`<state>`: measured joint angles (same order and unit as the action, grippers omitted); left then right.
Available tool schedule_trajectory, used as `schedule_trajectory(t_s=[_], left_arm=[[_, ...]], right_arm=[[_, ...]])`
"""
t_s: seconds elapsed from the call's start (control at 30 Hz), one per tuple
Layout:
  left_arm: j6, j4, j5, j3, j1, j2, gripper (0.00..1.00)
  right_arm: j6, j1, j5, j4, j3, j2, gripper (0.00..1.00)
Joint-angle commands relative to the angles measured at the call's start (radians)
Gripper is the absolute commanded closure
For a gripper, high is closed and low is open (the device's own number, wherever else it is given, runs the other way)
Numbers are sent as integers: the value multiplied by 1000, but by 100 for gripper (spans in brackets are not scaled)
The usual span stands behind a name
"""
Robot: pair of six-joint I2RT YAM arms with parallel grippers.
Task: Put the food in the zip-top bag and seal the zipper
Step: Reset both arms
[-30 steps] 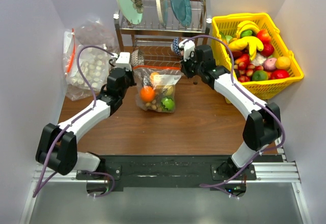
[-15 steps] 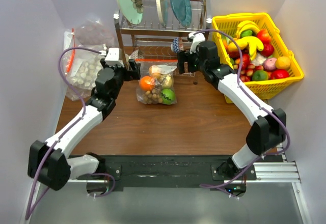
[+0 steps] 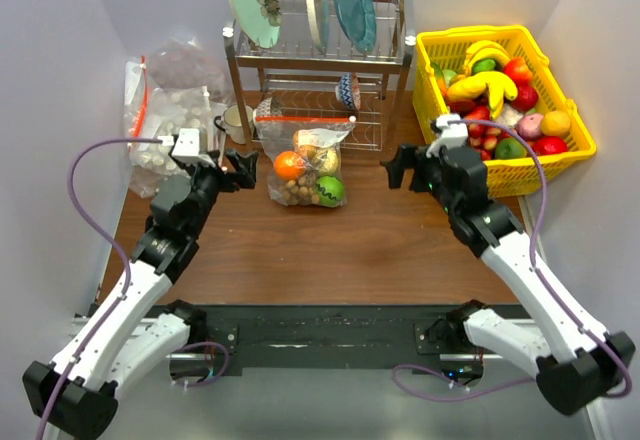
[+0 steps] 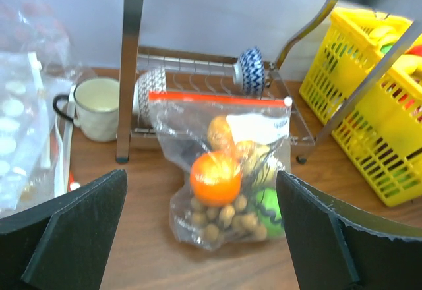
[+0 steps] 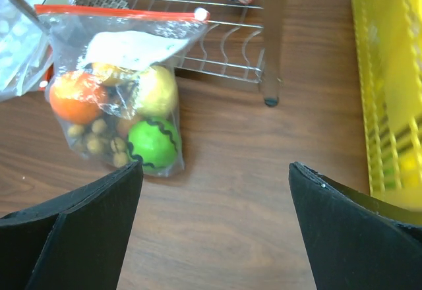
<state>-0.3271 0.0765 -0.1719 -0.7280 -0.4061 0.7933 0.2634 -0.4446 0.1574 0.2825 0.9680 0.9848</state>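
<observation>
The clear zip-top bag [image 3: 306, 163] stands on the table against the dish rack, with nothing gripping it. Its orange-red zipper [image 3: 300, 118] runs as one straight strip along the top. The food is inside: an orange [image 3: 288, 165], a yellowish fruit [image 3: 325, 159], a green round one [image 3: 329, 191] and small brown pieces [image 3: 296, 192]. My left gripper [image 3: 238, 169] hangs open just left of the bag. From the left wrist, the bag [image 4: 186, 128] sits ahead between the spread fingers [image 4: 79, 231]. My right gripper [image 3: 396, 171] is open, well right of the bag [image 5: 71, 41].
A metal dish rack [image 3: 385, 55] with plates stands behind the bag, a blue-patterned bowl [image 3: 347, 90] on its lower shelf. A cream mug [image 3: 235, 120] and bags of white lumps [image 3: 170, 125] are at the back left. A yellow basket [image 3: 571, 150] of toy fruit fills the back right.
Both grippers opened and let go of the bag's top. Both arms drew back toward the near side and outward. The bag stays upright by the rack.
</observation>
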Motion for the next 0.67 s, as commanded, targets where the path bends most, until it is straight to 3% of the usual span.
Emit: schedule_trajectory(t_s=[0.0, 0.2, 0.37, 0.63], left_arm=[[-50, -52, -5, 94, 6, -86, 0], [-66, 3, 21, 183, 6, -154, 0], [-84, 11, 37, 193, 4, -160, 0], [-84, 5, 37, 197, 6, -167, 0]], right_arm=[[118, 1, 100, -63, -106, -118, 4], [201, 1, 203, -5, -204, -181, 1], [211, 1, 217, 98, -170, -161, 1], [179, 0, 203, 54, -210, -190, 1]])
